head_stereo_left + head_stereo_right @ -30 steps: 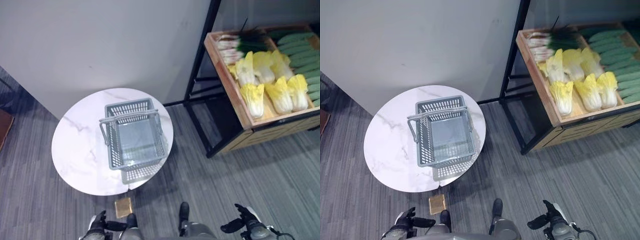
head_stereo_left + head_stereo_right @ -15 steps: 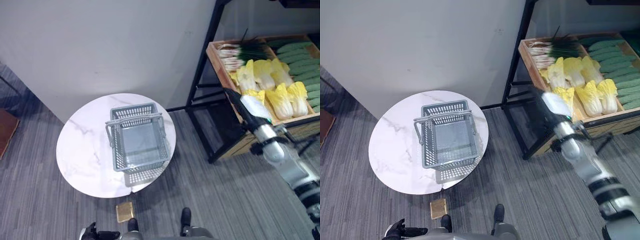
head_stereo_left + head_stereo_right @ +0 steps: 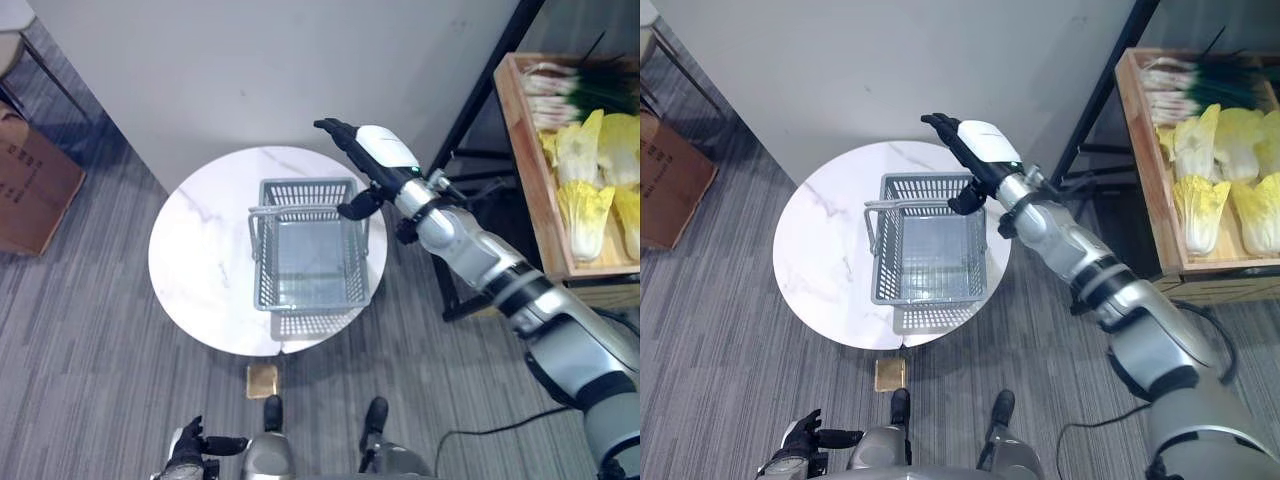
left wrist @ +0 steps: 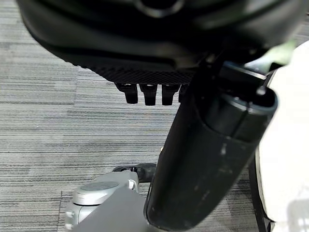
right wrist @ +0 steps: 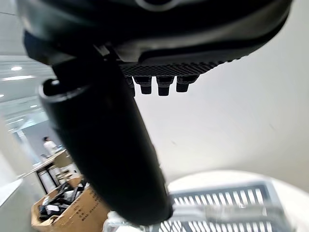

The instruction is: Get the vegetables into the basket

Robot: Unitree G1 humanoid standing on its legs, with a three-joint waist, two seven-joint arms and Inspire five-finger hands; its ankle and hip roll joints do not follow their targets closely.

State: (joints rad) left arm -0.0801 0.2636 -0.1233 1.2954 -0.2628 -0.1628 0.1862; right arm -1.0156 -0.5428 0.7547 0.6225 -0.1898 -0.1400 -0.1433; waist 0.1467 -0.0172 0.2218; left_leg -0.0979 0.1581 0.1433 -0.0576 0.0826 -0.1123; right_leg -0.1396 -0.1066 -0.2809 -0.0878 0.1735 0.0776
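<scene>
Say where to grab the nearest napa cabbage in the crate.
Probably round the white stalk end of the napa cabbage, coming from above: it lies flat in the wooden crate, stalk toward the robot, leaves packed against neighbours. The right hand is open above the basket.

A round white marble-patterned desk [image 3: 200, 270] stands on grey striped carpet floor [image 3: 90, 380] beside a pale wall, bearing a grey plastic basket [image 3: 308, 250] right of its centre. A small tan square [image 3: 262, 379] lies on the floor by the desk's near edge. At right, a wooden shelf tray [image 3: 528, 170] holds yellow cabbages [image 3: 585, 190] and green onions [image 3: 570, 85].
</scene>
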